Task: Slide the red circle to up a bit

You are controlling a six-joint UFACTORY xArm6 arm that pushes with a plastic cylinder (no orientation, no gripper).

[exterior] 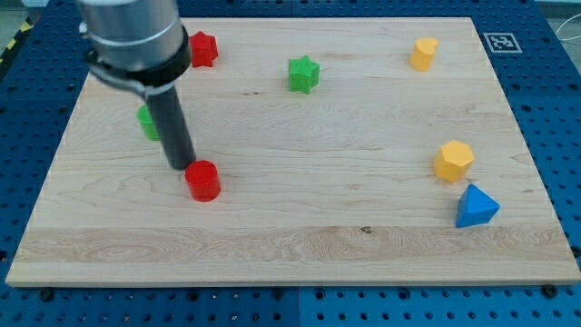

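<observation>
The red circle (203, 180), a short red cylinder, sits on the wooden board (300, 218) left of centre. My tip (181, 167) is down at the board, touching or nearly touching the red circle's upper-left side. The dark rod rises from there toward the view's top left, under the arm's grey body.
A green block (146, 120) is partly hidden behind the rod. A red star (202, 49) lies at the top left, a green star (304, 74) at top centre. A yellow block (423, 54) is at the top right, a yellow hexagon (453, 161) and a blue triangle (476, 207) at the right.
</observation>
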